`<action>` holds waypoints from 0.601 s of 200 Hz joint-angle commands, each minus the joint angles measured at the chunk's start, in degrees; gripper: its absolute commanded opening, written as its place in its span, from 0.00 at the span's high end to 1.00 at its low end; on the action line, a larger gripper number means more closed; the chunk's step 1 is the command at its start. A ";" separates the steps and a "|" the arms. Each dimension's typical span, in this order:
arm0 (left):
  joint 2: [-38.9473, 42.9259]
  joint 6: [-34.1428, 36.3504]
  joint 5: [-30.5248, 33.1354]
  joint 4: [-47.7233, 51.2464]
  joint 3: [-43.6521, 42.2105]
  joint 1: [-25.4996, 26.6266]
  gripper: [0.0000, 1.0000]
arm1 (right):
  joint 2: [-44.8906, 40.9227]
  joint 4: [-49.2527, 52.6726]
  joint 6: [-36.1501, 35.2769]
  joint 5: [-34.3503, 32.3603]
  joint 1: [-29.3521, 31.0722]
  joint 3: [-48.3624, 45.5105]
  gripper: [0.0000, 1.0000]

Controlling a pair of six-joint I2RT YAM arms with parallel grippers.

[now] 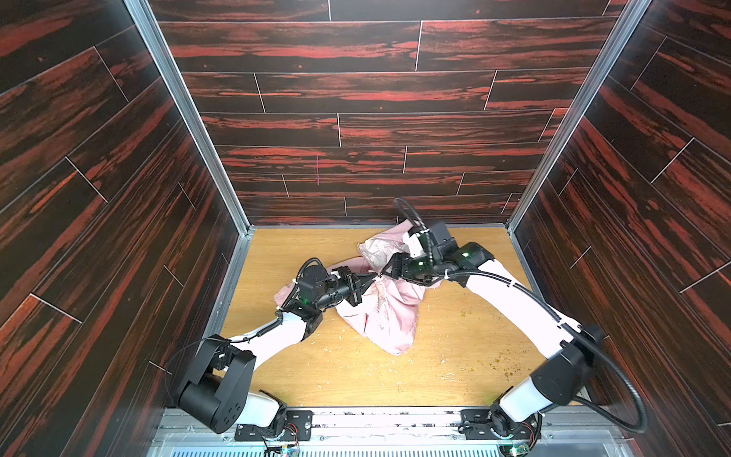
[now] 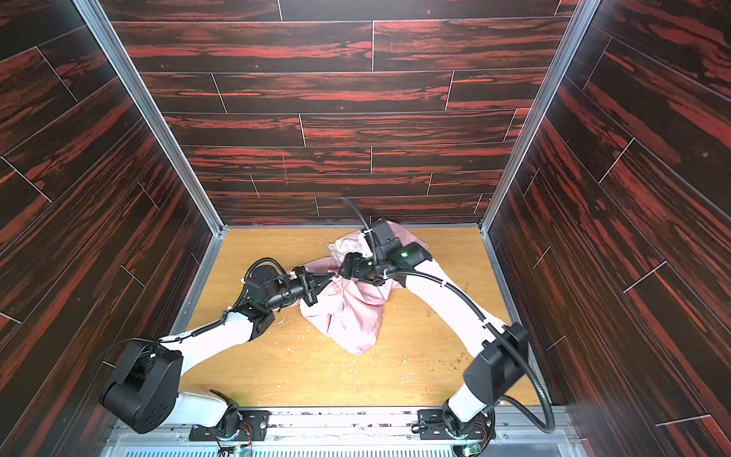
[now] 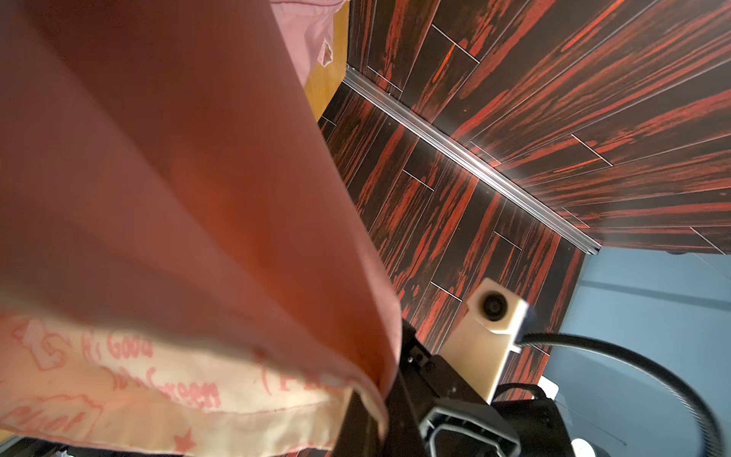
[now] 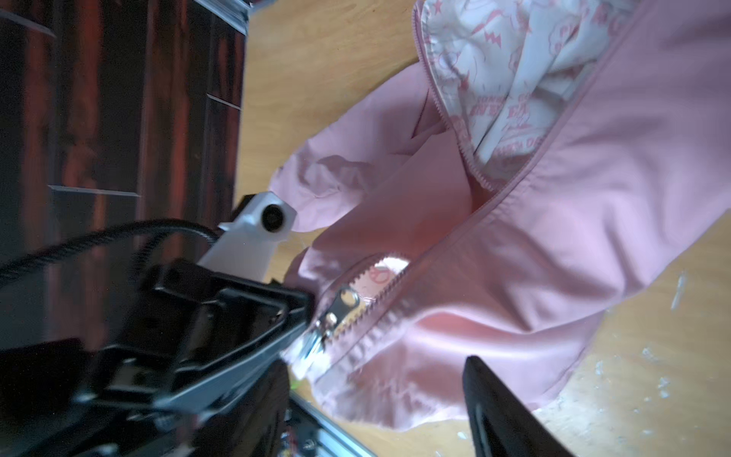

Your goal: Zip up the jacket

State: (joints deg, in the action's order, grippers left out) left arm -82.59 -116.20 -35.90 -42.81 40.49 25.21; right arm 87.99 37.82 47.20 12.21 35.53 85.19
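**A:** One jacket [image 1: 389, 312], bunched on the counter [image 1: 316, 376] around the centre, toward the back. Left end effector [image 4: 294, 336] is clamped shut on the jacket at the zipper's bottom end.

**B:** Right end effector [image 1: 383, 273]?

**A:** Jaws apart, holding nothing, just beside the zipper pull [image 4: 345, 299]. Zip looks barely started. Next, I'd say: pinch the pull and run it up while left holds tension.

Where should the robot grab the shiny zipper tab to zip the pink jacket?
Probably the flat silver pull tab, pinched across its two flat faces. Come from the open-zipper side, since the left gripper clamps the jacket hem on the slider's other side.
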 commanded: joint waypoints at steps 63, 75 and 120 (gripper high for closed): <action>-3.02 -2.60 -0.98 -12.88 0.12 0.28 1.00 | -13.48 -52.47 47.73 15.08 -3.75 -40.39 0.38; -2.84 -2.78 -1.29 -12.90 -0.32 0.28 1.00 | -13.34 -55.75 48.08 13.99 -3.61 -40.69 0.36; -2.72 -3.37 -1.89 -12.83 -1.16 0.28 1.00 | -12.73 -61.01 46.99 11.69 -3.29 -38.87 0.34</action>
State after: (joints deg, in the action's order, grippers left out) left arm -85.67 -118.17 -36.47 -52.40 40.05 25.23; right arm 75.88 -14.96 91.79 25.02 31.86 44.95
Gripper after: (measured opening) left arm 0.060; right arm 0.660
